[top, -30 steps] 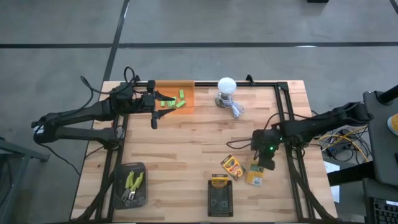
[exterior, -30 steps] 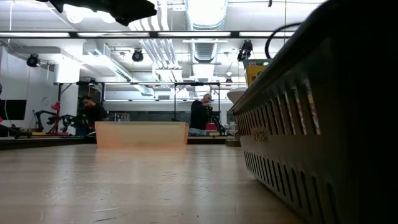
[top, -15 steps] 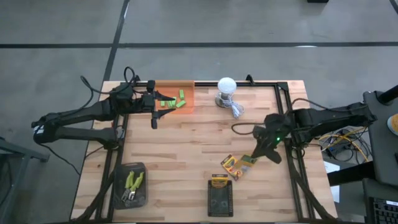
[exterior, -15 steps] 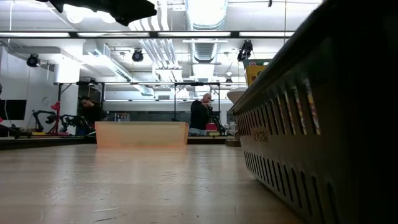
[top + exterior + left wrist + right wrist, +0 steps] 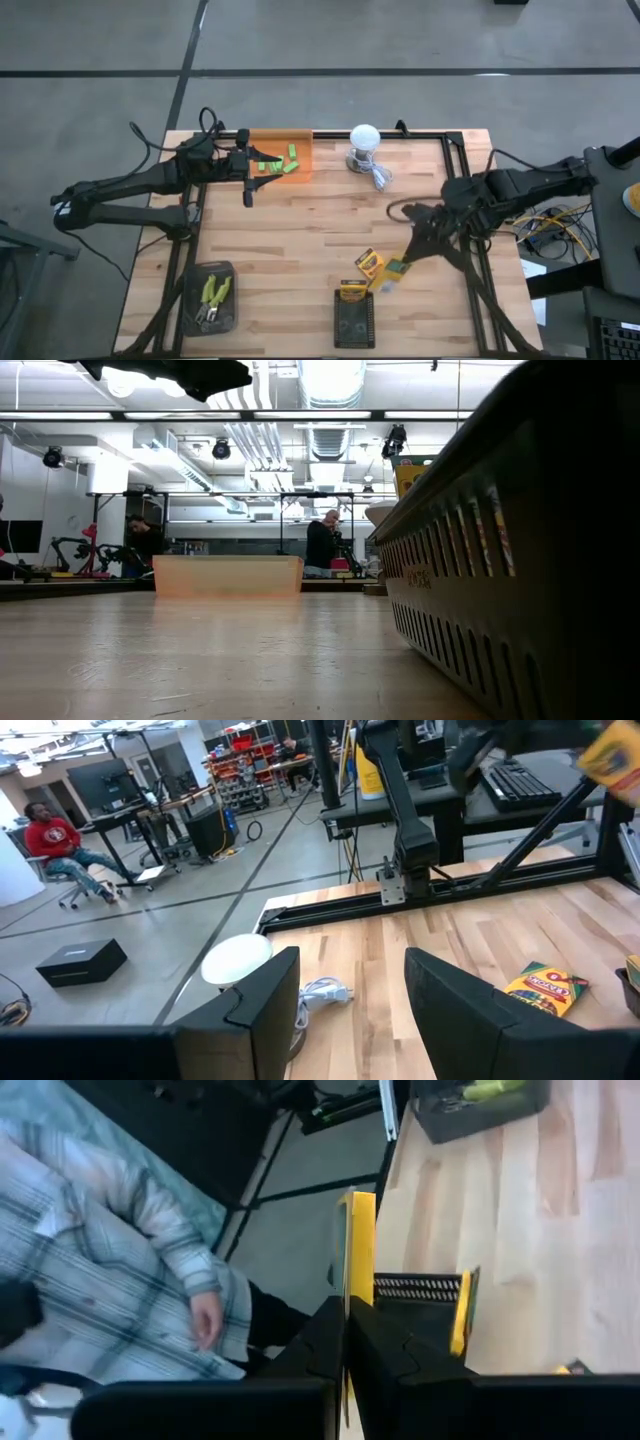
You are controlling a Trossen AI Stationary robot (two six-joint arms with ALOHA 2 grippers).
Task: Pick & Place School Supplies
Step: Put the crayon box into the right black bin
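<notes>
In the high view my right gripper point(image 5: 403, 260) hangs over the table's near right part, shut on a yellow-and-green crayon box point(image 5: 392, 272). A second crayon box point(image 5: 369, 263) lies flat on the wood beside it. A third point(image 5: 352, 292) stands in the far end of a black basket point(image 5: 353, 325). Green blocks point(image 5: 275, 164) lie in an orange tray point(image 5: 281, 156) at the far edge. My left gripper point(image 5: 248, 172) waits open beside that tray. Two plier-like tools point(image 5: 212, 294) lie in a black tray point(image 5: 207, 298). My right gripper pinches the crayon box between its two fingers, at one thin yellow edge point(image 5: 356, 1245) that shows edge-on in the right wrist view. The fingers slant down from the table's right side. The box is lifted clear of the wood and sticks out past the fingertips.
A white bulb point(image 5: 364, 138) with a coiled cable point(image 5: 380, 176) sits at the far edge. Black frame rails point(image 5: 463, 200) run along the table's sides. A person's plaid sleeve and hand point(image 5: 205, 1315) show beyond the near edge. Bare wood spans the middle.
My right gripper has lifted the crayon box off the table near the right rail and carried it toward the table's left, closer to the basket. The wrist has swung and tipped, so the fingers now slant toward the near left. The left arm has kept still.
</notes>
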